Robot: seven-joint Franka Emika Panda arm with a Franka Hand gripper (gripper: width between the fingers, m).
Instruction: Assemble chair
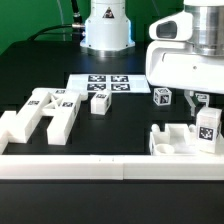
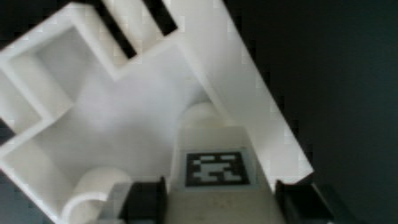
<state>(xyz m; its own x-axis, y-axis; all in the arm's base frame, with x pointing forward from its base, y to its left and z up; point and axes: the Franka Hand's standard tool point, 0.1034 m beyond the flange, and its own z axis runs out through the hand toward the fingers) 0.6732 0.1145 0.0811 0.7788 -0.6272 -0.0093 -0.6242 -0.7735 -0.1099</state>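
Right now, on the black table [image 1: 130,125], I see the H-shaped chair part [image 1: 40,115] at the exterior view's left, the chair frame [image 1: 175,142] at its right, and the marker board [image 1: 105,83] behind. My gripper [image 1: 199,102] pinches the upright tagged chair piece [image 1: 207,128] at that frame. A small block [image 1: 100,102] and a tagged cube [image 1: 161,96] lie between.

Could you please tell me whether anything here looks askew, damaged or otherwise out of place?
Nothing stands out as damaged or spilled. The loose chair parts at the exterior view's left lie at differing angles, as unassembled pieces would. The gripper holds a tagged chair piece squarely, close by the chair frame.
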